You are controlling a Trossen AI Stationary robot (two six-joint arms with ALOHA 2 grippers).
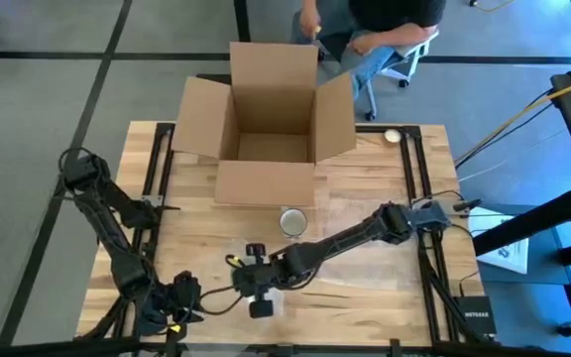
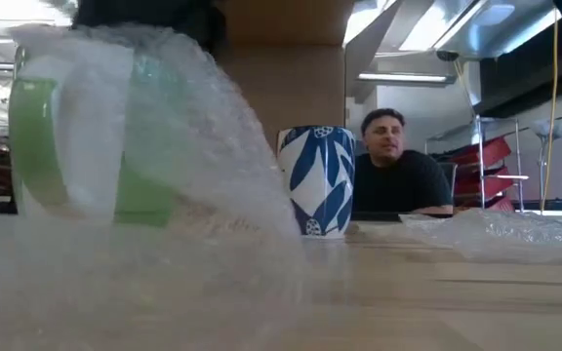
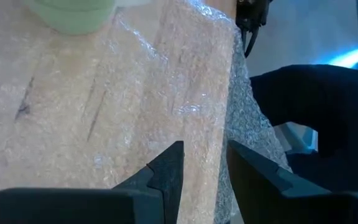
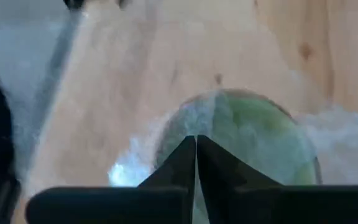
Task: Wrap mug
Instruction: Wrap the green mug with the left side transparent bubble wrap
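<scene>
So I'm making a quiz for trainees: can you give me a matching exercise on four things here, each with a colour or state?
Things:
1. box
2. green mug
3. blue mug
4. left gripper

States:
A. leaf pattern, standing bare on the table
B. open, over bubble wrap
C. flaps open, at the table's far edge
D. draped in bubble wrap

Pairs: 1-C, 2-D, 3-A, 4-B

Wooden table (image 1: 365, 268) carries box (image 1: 266, 124), mugs, bubble wrap (image 3: 135, 87).
</scene>
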